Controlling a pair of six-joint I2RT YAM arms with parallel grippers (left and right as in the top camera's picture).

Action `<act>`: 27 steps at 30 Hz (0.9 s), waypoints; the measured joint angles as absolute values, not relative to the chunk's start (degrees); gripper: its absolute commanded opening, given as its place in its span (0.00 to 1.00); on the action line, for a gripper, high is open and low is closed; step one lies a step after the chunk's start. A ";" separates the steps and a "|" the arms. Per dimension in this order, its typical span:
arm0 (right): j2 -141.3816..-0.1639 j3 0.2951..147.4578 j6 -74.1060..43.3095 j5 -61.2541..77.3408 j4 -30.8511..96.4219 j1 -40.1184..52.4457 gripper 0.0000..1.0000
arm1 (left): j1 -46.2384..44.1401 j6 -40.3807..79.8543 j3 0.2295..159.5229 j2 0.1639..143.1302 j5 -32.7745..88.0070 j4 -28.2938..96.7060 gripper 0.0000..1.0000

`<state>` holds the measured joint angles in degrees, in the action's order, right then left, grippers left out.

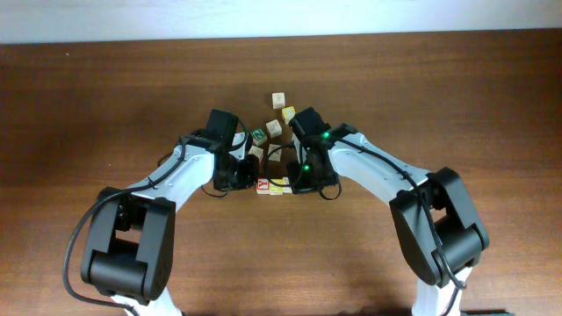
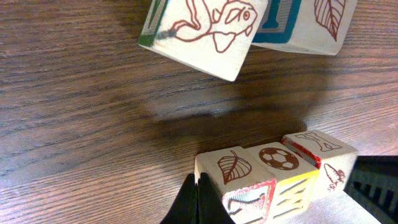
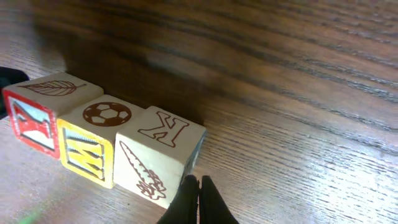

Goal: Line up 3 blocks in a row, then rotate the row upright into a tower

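Three blocks lie side by side in a short row (image 1: 272,186) between my two grippers. The right wrist view shows a leaf-topped block with a red face (image 3: 50,87), a football-topped block with a yellow face (image 3: 106,115) and a K-topped block (image 3: 163,127). My right gripper (image 3: 199,199) is shut, holding nothing, its tips against the K block's outer end. My left gripper (image 2: 197,199) is also shut and holds nothing; it touches the leaf block (image 2: 233,168) at the row's other end.
Several more loose blocks lie just beyond the row, among them one at the back (image 1: 279,99), one with a green face (image 1: 259,136) and one printed with a red animal (image 2: 205,31). Brown wooden table (image 1: 105,96) all round.
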<state>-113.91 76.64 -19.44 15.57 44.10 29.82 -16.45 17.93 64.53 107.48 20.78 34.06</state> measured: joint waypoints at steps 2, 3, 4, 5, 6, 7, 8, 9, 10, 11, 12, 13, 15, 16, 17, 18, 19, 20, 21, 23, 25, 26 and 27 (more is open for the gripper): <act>-111.48 76.64 -19.44 15.59 44.12 29.82 0.04 | -16.43 17.93 64.49 107.48 20.78 34.06 0.00; -109.73 76.71 -19.44 15.99 44.14 29.82 0.04 | -16.43 17.93 64.36 107.48 20.91 34.06 0.00; -109.21 76.71 -19.42 16.25 44.12 29.82 0.04 | -16.43 17.91 64.36 107.48 21.23 34.06 0.00; -109.19 76.79 -19.42 16.58 44.21 29.85 0.04 | -16.45 17.93 64.36 107.48 21.45 34.04 0.00; -109.19 76.88 -19.42 16.67 44.31 29.98 0.04 | -16.49 17.93 64.36 107.48 21.96 34.04 0.00; -109.19 77.10 -19.44 16.67 44.29 30.41 0.04 | -16.49 17.91 64.36 107.48 22.13 34.04 0.00; -109.19 77.19 -19.44 16.78 44.31 30.81 0.04 | -16.49 17.91 64.34 107.48 22.15 34.02 0.00; -109.19 77.32 -19.49 16.86 44.36 30.81 0.04 | -16.49 17.91 64.34 107.48 22.17 34.04 0.00; -109.19 77.45 -19.62 17.04 45.10 30.06 0.04 | -16.49 17.93 64.34 107.48 22.31 34.04 0.00; -109.19 77.56 -20.84 16.49 47.48 28.62 0.04 | -16.49 17.91 64.34 107.48 22.33 34.04 0.00; -109.19 77.67 -22.31 14.98 50.06 26.26 0.04 | -16.49 17.91 64.34 107.48 22.35 34.04 0.00; -109.19 77.67 -23.59 13.47 50.57 23.27 0.04 | -16.49 17.91 64.34 107.48 22.35 34.09 0.00; -109.25 77.21 -24.71 12.08 48.75 21.56 0.04 | -16.49 17.93 64.34 107.48 22.33 34.06 0.00; -109.36 76.82 -25.10 12.08 47.81 21.91 0.04 | -16.49 17.91 64.34 107.48 22.33 34.06 0.00; -109.86 76.23 -25.19 11.92 46.35 23.07 0.04 | -16.49 17.93 64.34 107.48 22.35 34.02 0.00; -110.50 76.16 -25.36 11.90 45.54 24.40 0.04 | -16.49 17.91 64.34 107.48 22.35 34.02 0.00; -110.87 76.12 -25.50 11.90 45.30 25.30 0.04 | -16.49 17.91 64.34 107.48 22.35 34.04 0.00; -111.24 76.09 -25.74 11.90 45.25 26.11 0.04 | -16.49 17.93 64.34 107.48 22.33 34.04 0.00; -111.42 76.09 -26.11 11.92 44.97 26.68 0.04 | -16.49 17.91 64.34 107.48 22.35 34.06 0.00; -111.61 76.12 -26.65 12.27 44.23 27.07 0.05 | -16.49 17.93 64.34 107.48 22.35 34.06 0.00; -111.83 76.12 -26.33 12.80 42.35 28.27 0.05 | -16.49 17.91 64.34 107.48 22.35 34.06 0.00; -111.94 76.12 -25.54 12.97 41.85 29.23 0.05 | -16.49 17.91 64.34 107.48 22.33 34.06 0.00; -112.25 76.09 -24.75 12.99 41.80 29.87 0.05 | -16.49 17.91 64.34 107.48 22.33 34.04 0.00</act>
